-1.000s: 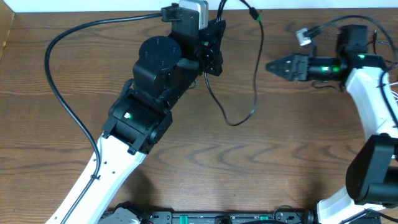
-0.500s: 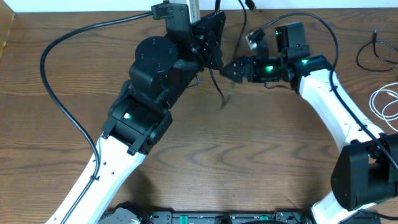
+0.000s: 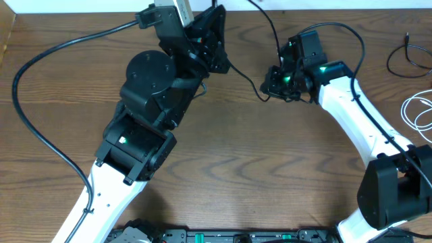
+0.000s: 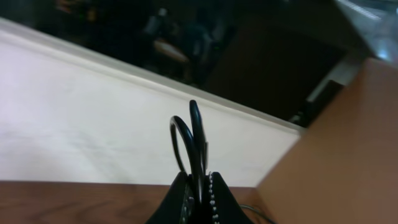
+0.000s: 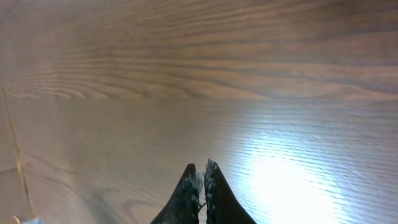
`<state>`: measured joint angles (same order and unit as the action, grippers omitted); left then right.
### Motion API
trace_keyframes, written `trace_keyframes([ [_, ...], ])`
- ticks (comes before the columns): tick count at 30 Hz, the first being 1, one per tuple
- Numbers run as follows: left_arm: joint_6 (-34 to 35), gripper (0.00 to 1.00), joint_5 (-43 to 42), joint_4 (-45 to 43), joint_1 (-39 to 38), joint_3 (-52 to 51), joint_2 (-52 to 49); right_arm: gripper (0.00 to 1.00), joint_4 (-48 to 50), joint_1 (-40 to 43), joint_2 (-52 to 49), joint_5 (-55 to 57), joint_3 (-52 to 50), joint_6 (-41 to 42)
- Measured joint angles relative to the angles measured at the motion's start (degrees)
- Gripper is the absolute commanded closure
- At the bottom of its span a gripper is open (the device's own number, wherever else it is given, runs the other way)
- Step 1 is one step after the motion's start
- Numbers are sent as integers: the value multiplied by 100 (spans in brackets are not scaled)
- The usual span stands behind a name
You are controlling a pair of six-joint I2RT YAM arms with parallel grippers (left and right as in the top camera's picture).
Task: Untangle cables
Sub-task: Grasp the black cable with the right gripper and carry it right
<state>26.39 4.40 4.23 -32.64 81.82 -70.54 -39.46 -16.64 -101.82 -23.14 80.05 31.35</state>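
My left gripper (image 3: 221, 54) is at the table's far edge, shut on a thin black cable (image 3: 246, 77). In the left wrist view the gripper (image 4: 200, 179) pinches a loop of that cable (image 4: 194, 140), which sticks up past the tips. From there the cable sags to a bend (image 3: 260, 96), then rises past the far edge. My right gripper (image 3: 270, 86) points down right at that bend. In the right wrist view its fingers (image 5: 200, 167) are pressed together, with a thin dark strand between them. A coiled white cable (image 3: 417, 108) lies at the right edge.
A second thin black cord (image 3: 403, 55) lies at the far right, above the white coil. A thick black wire (image 3: 27, 128) from the left arm curves over the table's left side. Pale wall and a cardboard box (image 4: 348, 155) stand behind the table.
My right gripper swept left from the far right to the black cable and tipped downward. My left gripper shifted left with the cable, and the cable's low bend rose toward the right gripper.
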Motion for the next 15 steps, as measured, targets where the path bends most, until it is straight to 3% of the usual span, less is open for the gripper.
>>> trace_keyframes([
  [4,-31,92,420,511,0,0,-35,99,-127,299,146,-46,-4,-249],
  [7,-59,92,682,826,0,0,-155,99,-109,793,787,-262,-9,-393],
  [9,-70,83,774,909,2,0,-267,99,-63,1119,1270,-420,-9,-444],
  [11,-83,63,811,933,0,0,-413,99,-13,1615,1950,-590,-7,-485],
  [15,-81,41,844,953,0,0,-632,99,149,2470,2726,-756,7,-487],
])
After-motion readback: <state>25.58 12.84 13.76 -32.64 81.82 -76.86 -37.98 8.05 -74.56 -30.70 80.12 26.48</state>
